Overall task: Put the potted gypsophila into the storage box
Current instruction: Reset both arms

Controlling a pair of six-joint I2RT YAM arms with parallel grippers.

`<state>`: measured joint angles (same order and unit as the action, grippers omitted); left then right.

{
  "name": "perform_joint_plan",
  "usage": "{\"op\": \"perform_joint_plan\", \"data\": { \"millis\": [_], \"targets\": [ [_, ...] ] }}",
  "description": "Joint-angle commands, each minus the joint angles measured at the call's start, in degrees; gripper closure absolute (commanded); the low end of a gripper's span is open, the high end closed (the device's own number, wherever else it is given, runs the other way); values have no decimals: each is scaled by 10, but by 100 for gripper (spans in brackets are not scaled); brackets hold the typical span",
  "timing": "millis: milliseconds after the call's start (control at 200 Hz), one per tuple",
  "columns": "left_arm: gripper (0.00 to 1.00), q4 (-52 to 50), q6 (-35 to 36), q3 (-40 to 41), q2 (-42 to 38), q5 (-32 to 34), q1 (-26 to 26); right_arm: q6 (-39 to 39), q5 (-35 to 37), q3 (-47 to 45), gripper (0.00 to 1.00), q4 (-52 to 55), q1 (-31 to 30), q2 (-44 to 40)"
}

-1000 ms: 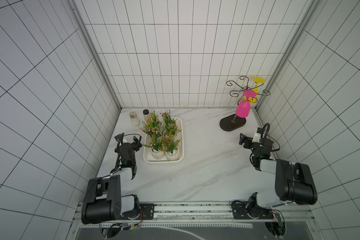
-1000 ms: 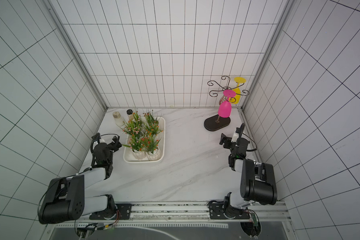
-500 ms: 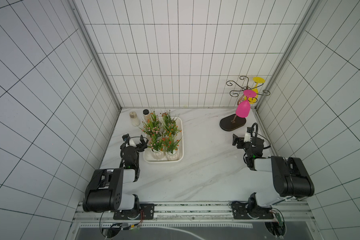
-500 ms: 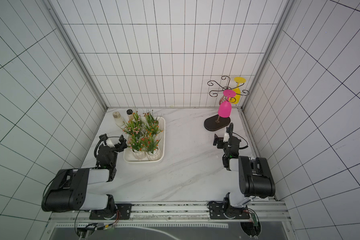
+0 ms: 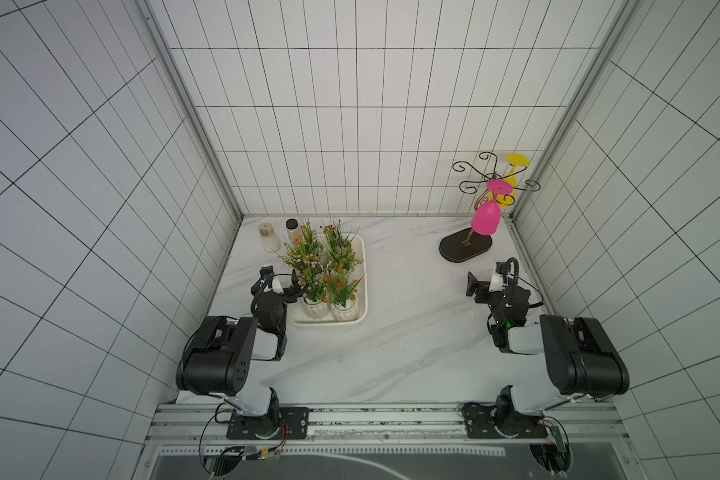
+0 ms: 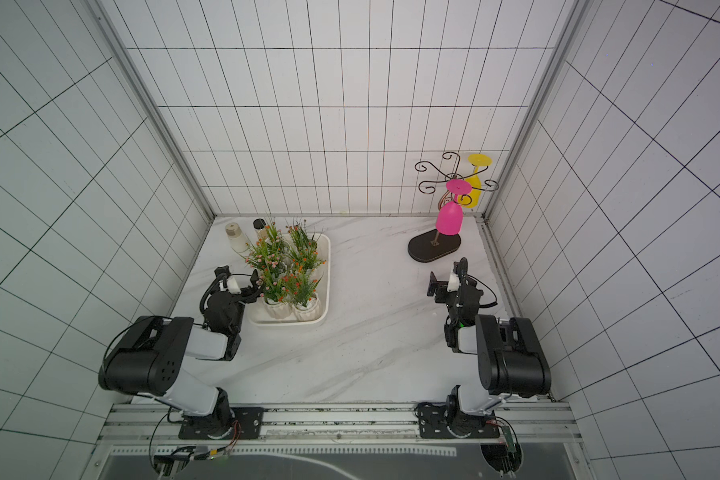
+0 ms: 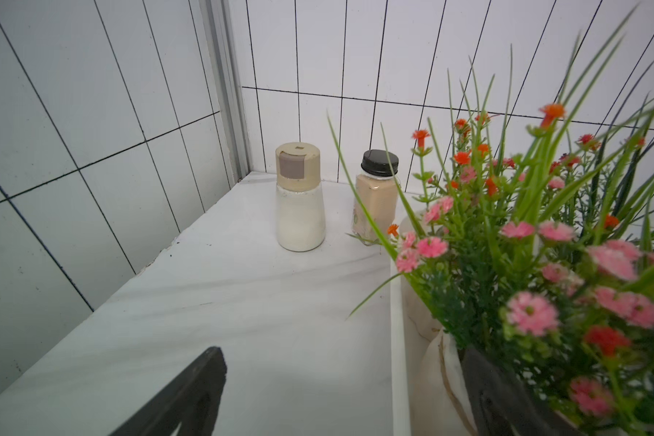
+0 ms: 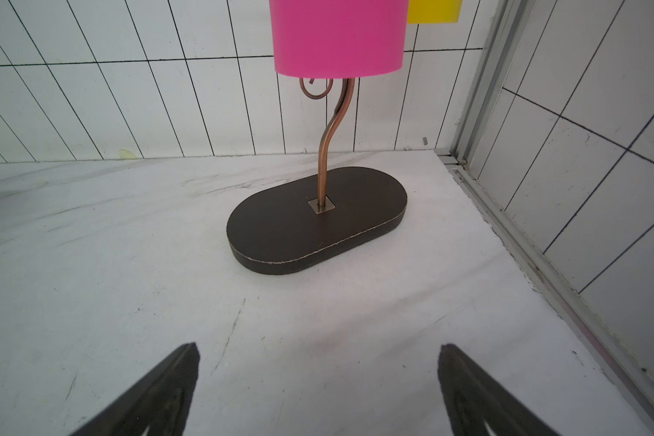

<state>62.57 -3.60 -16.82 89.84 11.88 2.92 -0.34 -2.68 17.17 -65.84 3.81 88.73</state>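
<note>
- White ribbed pots first: count the potted gypsophila [image 5: 324, 270] as all standing upright inside the storage box [image 5: 365, 291], packed close, with none seen loose on the tabletop [image 5: 412, 332].
- Judged near finished, but treat the step in hand as moving the left tool [image 5: 280, 275] in toward the pots.
- Move on level, forward and right, in among the sprigs; avoid sweeping roughly, for fear of snagging grassy stems, tipping a pot or shoving the rim.
- Go in with jaws spread wide, as shown; nothing held.
- Found astride the box's left rim: one finger over bare tabletop, the other inside beside the near-left pot, buried in foliage; cannot tell whether touching.
- Farther out, note the white-filled shaker [image 7: 300, 204] and black-capped jar [image 7: 376, 196] beyond the left tool, near the box's far-left corner.
- Leave the right tool [image 5: 486, 277] well apart, wide and empty, facing the dark oval base [image 8: 318, 219] of the glass rack [image 5: 494, 183] with its pink goblet [image 5: 486, 219].
</note>
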Motion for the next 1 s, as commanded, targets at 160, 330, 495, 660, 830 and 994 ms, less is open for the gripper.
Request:
{"op": "perform_joint_plan", "data": {
  "millis": [160, 330, 495, 660, 830, 994],
  "targets": [
    [3, -57, 27, -32, -2, 28, 16, -7, 9, -18, 1, -51, -5, 4],
    [3, -69, 37, -36, -4, 66, 38, -6, 8, -19, 1, -51, -5, 2],
    [3, -73, 35, -40, -2, 66, 39, -6, 8, -21, 1, -55, -5, 1],
    [3, -74, 35, -41, -2, 67, 39, -6, 8, -21, 1, -55, -5, 1],
    [3, -74, 36, -42, -2, 67, 39, -6, 8, -21, 1, -54, -5, 1],
    [3, -73, 35, -41, -2, 67, 39, -6, 8, -17, 1, -50, -4, 4]
  ]
}}
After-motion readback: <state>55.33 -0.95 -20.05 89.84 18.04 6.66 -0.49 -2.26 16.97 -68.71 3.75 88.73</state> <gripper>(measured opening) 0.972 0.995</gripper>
